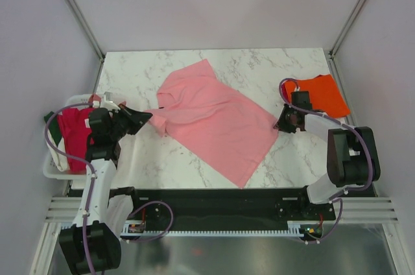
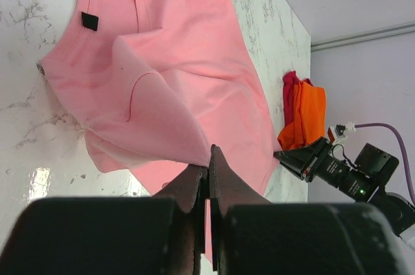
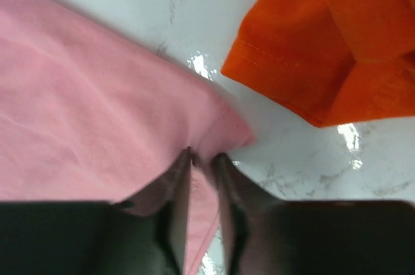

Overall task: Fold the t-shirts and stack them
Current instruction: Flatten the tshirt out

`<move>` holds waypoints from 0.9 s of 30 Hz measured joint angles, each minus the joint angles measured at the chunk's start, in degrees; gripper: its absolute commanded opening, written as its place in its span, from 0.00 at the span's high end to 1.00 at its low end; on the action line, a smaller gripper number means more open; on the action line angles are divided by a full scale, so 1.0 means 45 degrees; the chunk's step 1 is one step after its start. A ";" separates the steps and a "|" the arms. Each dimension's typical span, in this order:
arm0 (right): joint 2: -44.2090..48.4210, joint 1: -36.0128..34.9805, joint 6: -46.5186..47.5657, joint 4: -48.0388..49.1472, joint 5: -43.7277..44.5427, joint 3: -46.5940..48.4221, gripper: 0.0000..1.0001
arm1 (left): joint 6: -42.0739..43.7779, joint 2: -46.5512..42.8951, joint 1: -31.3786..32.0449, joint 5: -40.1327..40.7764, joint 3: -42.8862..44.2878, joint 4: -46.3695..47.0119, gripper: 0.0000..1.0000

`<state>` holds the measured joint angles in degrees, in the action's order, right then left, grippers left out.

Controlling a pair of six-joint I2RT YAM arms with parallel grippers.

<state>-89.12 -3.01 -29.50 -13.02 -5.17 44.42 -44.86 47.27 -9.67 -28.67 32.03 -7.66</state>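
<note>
Quick heads up on where you're at: the light pink soft cloth t-shirt (image 1: 207,119) is lying spread on a diagonal across the middle of the white marble table (image 1: 272,67), and both tools have hold of it. Your left gripper (image 1: 144,118), centre-left in the top view, has its fingers pressed together on a fold of pink cloth by the sleeve. Your right gripper (image 3: 202,155), centre-right, is pinched on the very tip of the hem corner. That right grab looks shallow to me, so a quick pull could pop the corner out and leave you with a lopsided fold. Also, the folded bright orange t-shirt (image 1: 324,93) sits just beside that gripper at the upper right, so if you swing wide you may drag it out of shape. The left side looks bunched too, so you might fold a crease right in.
</note>
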 measured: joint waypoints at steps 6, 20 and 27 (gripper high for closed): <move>-0.2268 -0.0262 -0.0165 -0.0277 0.0185 0.2516 1.00 | -0.0010 -0.0019 0.0000 -0.0107 -0.0335 0.0121 0.98; -0.8553 -0.0301 -0.0175 -0.3007 0.1632 1.3687 0.32 | -0.1345 0.0039 0.1496 -0.0214 -0.4634 0.2467 0.97; -0.5328 -0.0826 0.0350 -0.2958 0.1588 0.8927 0.19 | -0.1316 0.0636 0.2370 0.0403 -0.4668 0.2676 0.73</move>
<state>-113.10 -6.72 -27.92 -26.33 1.98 84.60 -50.78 50.13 0.99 -26.85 11.03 4.38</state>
